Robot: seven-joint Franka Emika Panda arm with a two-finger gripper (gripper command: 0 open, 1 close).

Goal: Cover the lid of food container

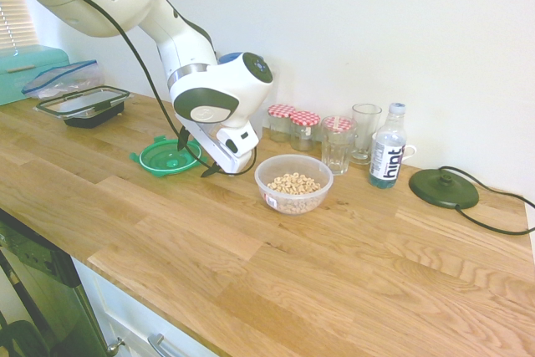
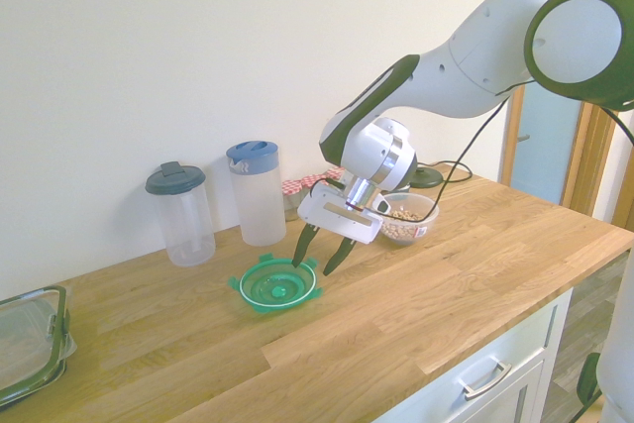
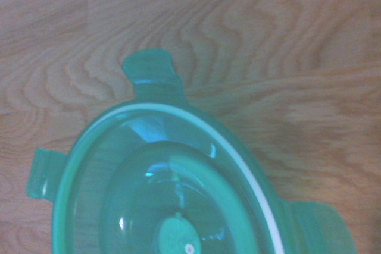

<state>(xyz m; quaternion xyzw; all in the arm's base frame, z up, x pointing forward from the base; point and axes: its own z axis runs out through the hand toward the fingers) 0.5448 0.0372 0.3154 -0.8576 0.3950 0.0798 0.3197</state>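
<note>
The round green lid lies flat on the wooden counter, its snap tabs sticking out. It fills the lower part of the wrist view, with its white ring showing. My gripper is open and tilted over the lid's edge, fingertips just above its rim, nothing between them. The food container, a clear round bowl of cereal rings with a small red-and-white label, stands uncovered on the counter just beyond the gripper.
Behind the bowl stand red-checked jars, glasses and a water bottle, with a dark round base further along. A rectangular dark-rimmed container and two pitchers stand near the wall.
</note>
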